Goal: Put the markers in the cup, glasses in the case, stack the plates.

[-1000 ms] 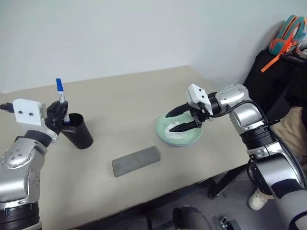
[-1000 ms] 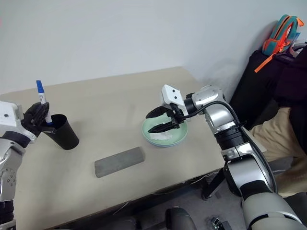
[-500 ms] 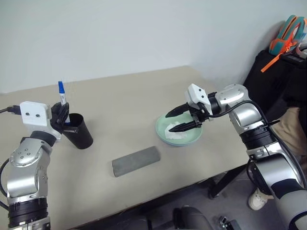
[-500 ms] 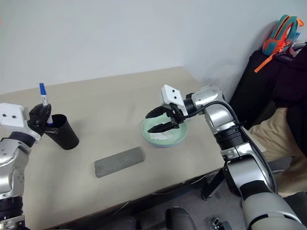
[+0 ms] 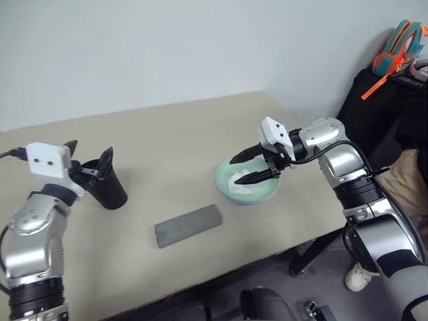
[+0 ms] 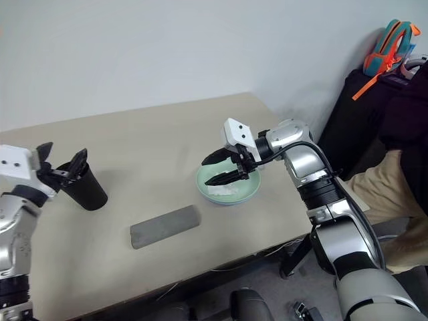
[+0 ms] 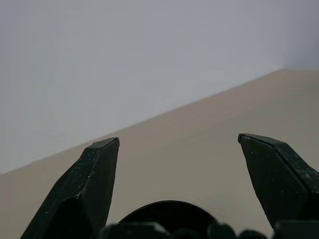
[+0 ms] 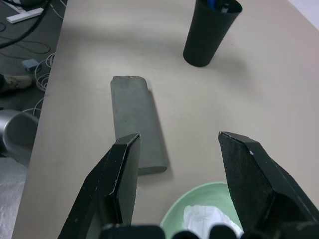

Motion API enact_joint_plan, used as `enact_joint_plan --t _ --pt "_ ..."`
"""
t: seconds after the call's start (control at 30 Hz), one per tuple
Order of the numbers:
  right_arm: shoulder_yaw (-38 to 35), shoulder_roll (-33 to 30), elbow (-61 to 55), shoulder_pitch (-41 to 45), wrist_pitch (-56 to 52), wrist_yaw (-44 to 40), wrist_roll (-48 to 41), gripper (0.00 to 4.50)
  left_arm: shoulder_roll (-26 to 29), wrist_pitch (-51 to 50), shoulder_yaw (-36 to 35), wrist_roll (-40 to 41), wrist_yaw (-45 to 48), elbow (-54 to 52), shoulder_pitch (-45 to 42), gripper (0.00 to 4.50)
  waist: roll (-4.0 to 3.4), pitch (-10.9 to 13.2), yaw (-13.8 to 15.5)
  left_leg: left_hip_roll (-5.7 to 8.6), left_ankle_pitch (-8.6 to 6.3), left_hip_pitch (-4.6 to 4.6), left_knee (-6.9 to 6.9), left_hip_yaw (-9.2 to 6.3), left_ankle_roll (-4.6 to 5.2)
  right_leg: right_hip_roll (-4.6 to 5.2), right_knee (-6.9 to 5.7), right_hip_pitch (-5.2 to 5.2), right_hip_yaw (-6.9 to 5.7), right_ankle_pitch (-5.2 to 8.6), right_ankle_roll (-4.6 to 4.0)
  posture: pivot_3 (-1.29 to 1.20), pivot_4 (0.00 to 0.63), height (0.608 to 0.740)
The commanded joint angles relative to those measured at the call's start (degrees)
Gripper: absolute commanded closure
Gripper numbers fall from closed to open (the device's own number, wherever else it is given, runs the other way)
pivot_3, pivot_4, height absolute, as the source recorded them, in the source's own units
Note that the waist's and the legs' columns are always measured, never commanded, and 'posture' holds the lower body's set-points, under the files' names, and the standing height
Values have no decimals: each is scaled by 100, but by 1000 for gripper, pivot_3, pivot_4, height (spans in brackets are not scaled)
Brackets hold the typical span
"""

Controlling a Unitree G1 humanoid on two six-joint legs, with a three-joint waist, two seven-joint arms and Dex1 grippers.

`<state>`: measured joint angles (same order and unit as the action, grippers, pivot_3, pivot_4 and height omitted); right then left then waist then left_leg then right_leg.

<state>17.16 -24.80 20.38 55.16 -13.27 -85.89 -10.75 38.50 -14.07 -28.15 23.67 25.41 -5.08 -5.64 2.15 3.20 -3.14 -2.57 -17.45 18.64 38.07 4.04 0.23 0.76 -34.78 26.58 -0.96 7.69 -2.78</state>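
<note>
The black cup (image 5: 108, 192) stands at the table's left, and my left gripper (image 5: 89, 154) is open just above its rim, holding nothing. In the right wrist view the ends of the markers (image 8: 214, 4) show inside the cup (image 8: 208, 31). The grey case (image 5: 188, 225) lies shut near the table's front. A mint green plate (image 5: 269, 194) sits to the right with a crumpled white tissue (image 5: 242, 183) in it. My right gripper (image 5: 236, 171) hangs open over that plate's left rim, empty. The glasses are out of view.
The beige table (image 5: 174, 140) ends a little in front of the case and just right of the plate. A dark bag (image 5: 374, 100) and an orange-teal backpack (image 5: 398, 43) stand beyond the right edge. A white wall runs behind.
My left gripper has opened, and the blue-capped marker it held upright over the cup has dropped inside. The right arm has stayed still.
</note>
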Motion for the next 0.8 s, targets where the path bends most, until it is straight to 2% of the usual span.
enact_joint_plan --t 0.03,0.13,0.23,0.4,0.53,0.67,0.8 --pt "-206 -127 -181 15 -8 27 -127 1779 380 -416 -661 626 454 -683 266 378 0 0 0 0 0 -1 -1 0 0 0 0 0 0 0 0 0 0 738" --pt "-280 -233 -164 -3 -101 2 -198 1779 634 -876 -1125 1155 826 -1053 617 378 -1 1 0 1 -1 -1 -1 1 1 2 1 2 0 2 -2 0 0 738" --pt "-425 -418 -135 -54 -294 42 -276 1779 1064 -1510 -2126 1766 1644 -1351 1430 378 3 2 -7 -1 -1 0 -1 0 0 2 2 4 -3 3 -2 0 0 738" --pt "-580 -693 378 -172 -401 304 -114 1779 1443 -1928 -3781 2041 2925 -1336 2805 378 -1 5 -10 -4 -5 11 -6 13 1 6 1 35 -6 7 -9 0 0 738" --pt "-655 -747 561 -297 -453 434 -122 1779 1636 -2370 -4701 2307 3306 -1565 3292 378 -2 6 5 -11 -19 21 -1 9 -24 11 3 48 -27 9 -12 0 0 738" --pt "-650 -648 392 -368 -653 486 -216 1779 1619 -2608 -4896 2409 3271 -1797 3397 378 -17 9 -7 -12 -19 27 -2 8 -26 13 3 56 -29 9 -12 0 0 738" --pt "-685 -539 327 -343 -782 562 -266 1779 1325 -2756 -4493 2591 2970 -2246 3304 378 -18 8 -17 -17 -19 29 -4 9 -25 9 1 66 -29 9 -11 0 0 738"
